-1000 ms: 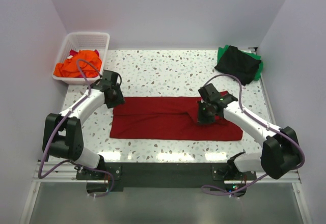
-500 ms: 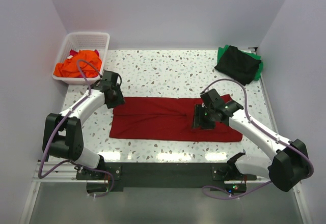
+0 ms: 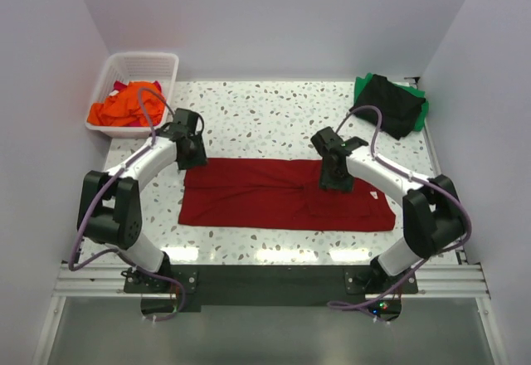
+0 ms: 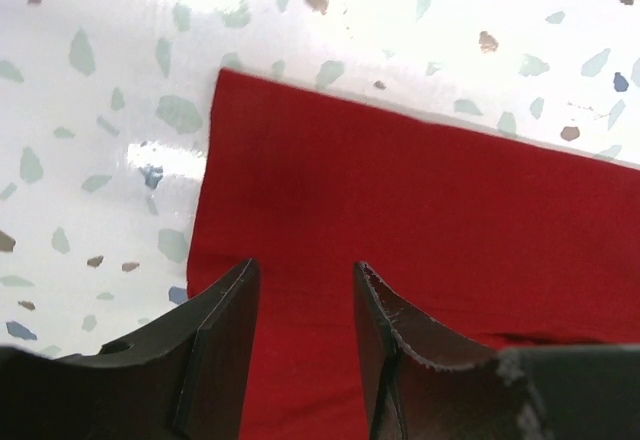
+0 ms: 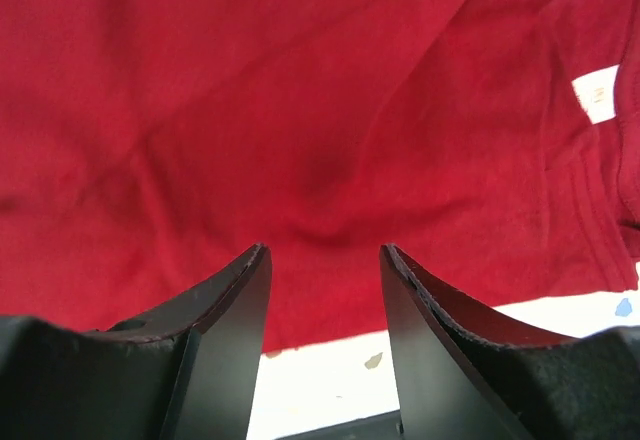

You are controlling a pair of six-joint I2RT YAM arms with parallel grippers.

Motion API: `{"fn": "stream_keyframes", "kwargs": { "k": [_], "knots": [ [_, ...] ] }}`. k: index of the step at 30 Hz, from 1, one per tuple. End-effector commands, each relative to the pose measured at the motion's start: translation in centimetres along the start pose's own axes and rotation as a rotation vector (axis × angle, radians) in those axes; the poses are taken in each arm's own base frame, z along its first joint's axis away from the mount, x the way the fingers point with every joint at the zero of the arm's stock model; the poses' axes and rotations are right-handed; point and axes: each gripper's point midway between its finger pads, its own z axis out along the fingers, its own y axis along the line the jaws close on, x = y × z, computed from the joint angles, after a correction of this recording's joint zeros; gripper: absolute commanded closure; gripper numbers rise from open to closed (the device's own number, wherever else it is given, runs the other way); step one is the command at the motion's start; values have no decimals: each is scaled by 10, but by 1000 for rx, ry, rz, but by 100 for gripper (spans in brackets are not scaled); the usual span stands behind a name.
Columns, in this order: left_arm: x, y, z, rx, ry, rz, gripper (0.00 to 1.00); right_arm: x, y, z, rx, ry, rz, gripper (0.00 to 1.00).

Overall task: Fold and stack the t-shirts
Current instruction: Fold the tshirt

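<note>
A: How does the left gripper [image 4: 303, 290] stand?

B: Its jaws are apart with nothing between them. It sits over the upper left corner of the dark red t-shirt [image 3: 274, 195], and the cloth shows through the gap.

A: And the right gripper [image 5: 325, 260]?

B: Also parted and empty, low over the same shirt, right of centre in the overhead frame.

A: Any writing?

B: There is a small white tag [image 5: 597, 93] at the right edge of the right wrist frame, beside stitched seams. I cannot tell whether anything is printed on it.

A: And the shirt itself?

B: It lies flat in a long band across the middle of the speckled table [image 3: 265, 112].

A: The others?

B: An orange t-shirt [image 3: 124, 109] fills the white basket [image 3: 170, 60] at upper left. A black t-shirt [image 3: 388, 104] lies on a green t-shirt [image 3: 362, 85] at upper right.
</note>
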Motion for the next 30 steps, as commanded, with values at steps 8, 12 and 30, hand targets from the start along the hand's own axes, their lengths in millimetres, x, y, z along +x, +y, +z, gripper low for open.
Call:
{"fn": "stream_keyframes", "kwargs": {
  "k": [8, 12, 30],
  "knots": [
    [-15, -32, -11, 50, 15, 216, 51, -31, -16, 5, 70, 37, 243, 43],
    [4, -28, -6, 44, 83, 216, 51, -16, -11, 14, 55, 95, 273, 42],
    [65, -16, 6, 46, 259, 182, 46, -9, -31, 34, 123, 105, 352, 36]
  ]
}}
